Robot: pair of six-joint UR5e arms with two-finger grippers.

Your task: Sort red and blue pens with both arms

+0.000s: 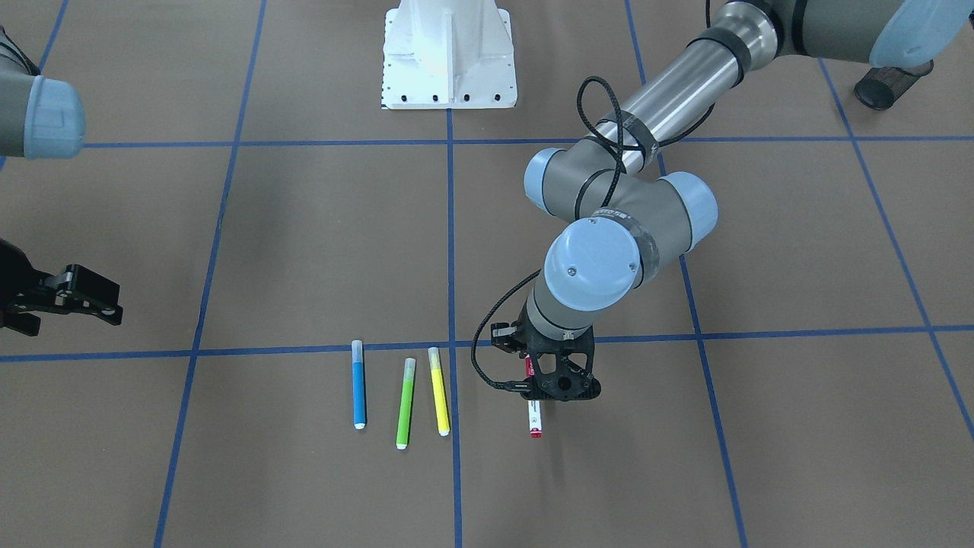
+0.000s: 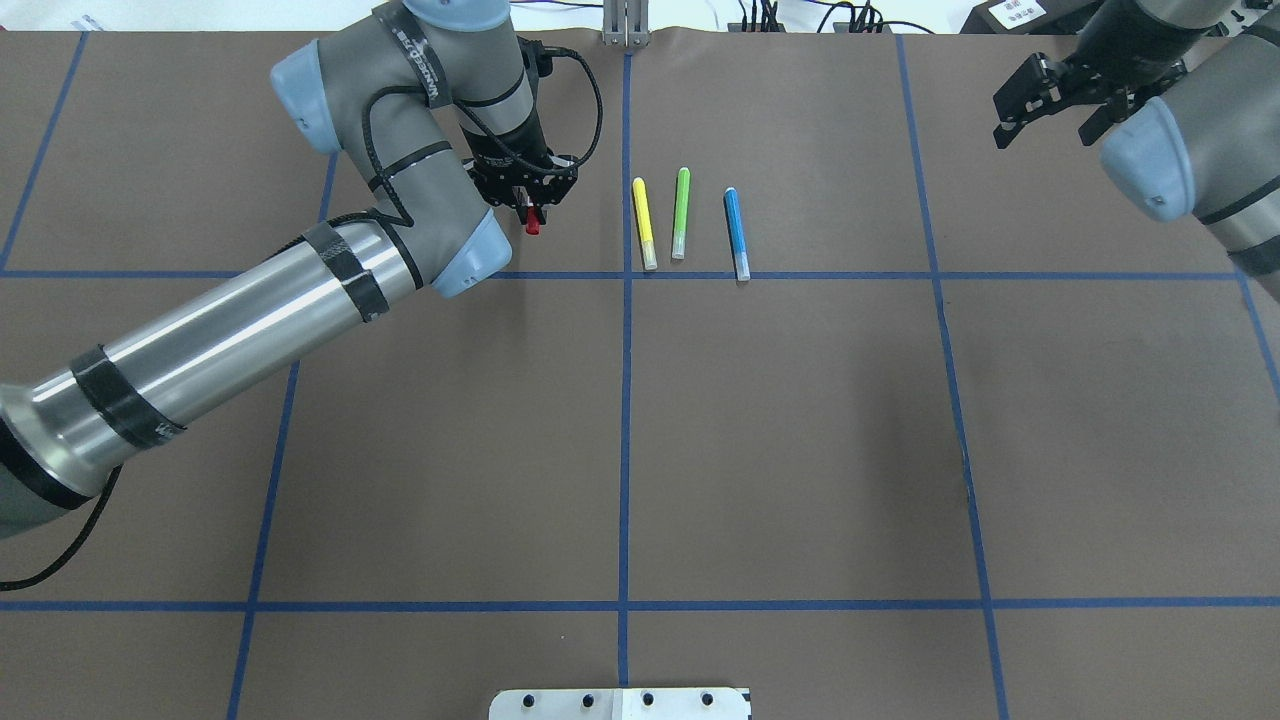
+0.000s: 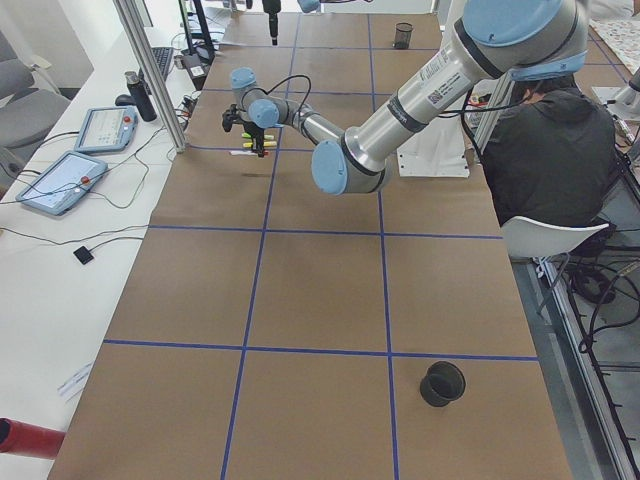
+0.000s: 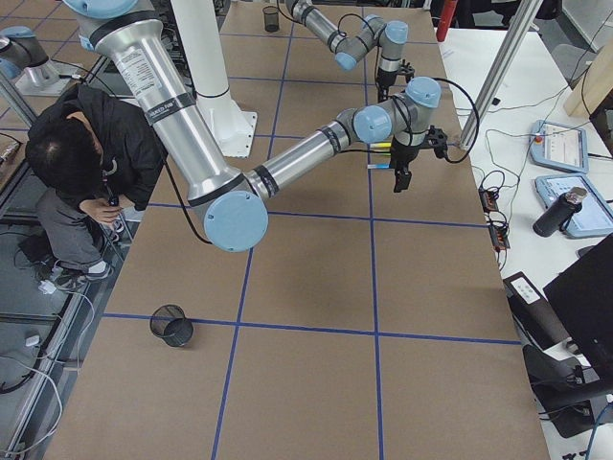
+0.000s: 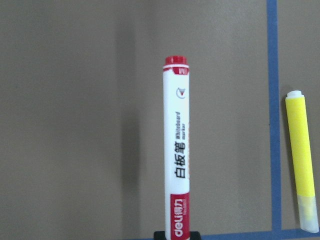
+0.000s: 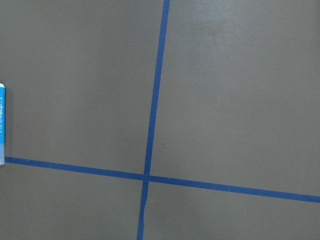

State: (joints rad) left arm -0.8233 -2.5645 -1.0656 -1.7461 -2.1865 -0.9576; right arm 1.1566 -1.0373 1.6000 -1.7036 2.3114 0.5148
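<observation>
The red pen [image 5: 177,150], white-barrelled with red cap and red end, hangs a little above the brown table, casting a shadow beside it. My left gripper [image 2: 527,200] is shut on it near the cap end; the pen's red tip [image 1: 536,431] pokes out well beyond the fingers. The slim blue pen [image 2: 736,233] lies flat on the table, rightmost of a row of three, also at the left edge of the right wrist view [image 6: 2,125]. My right gripper [image 2: 1045,122] hovers open and empty at the far right, well away from the blue pen.
A green marker [image 2: 680,213] and a yellow marker [image 2: 644,222] lie between the red and blue pens. Black mesh cups [image 3: 443,383] [image 3: 403,35] stand at the table's two ends. A seated person [image 3: 550,150] is beside the robot's white base [image 1: 449,57].
</observation>
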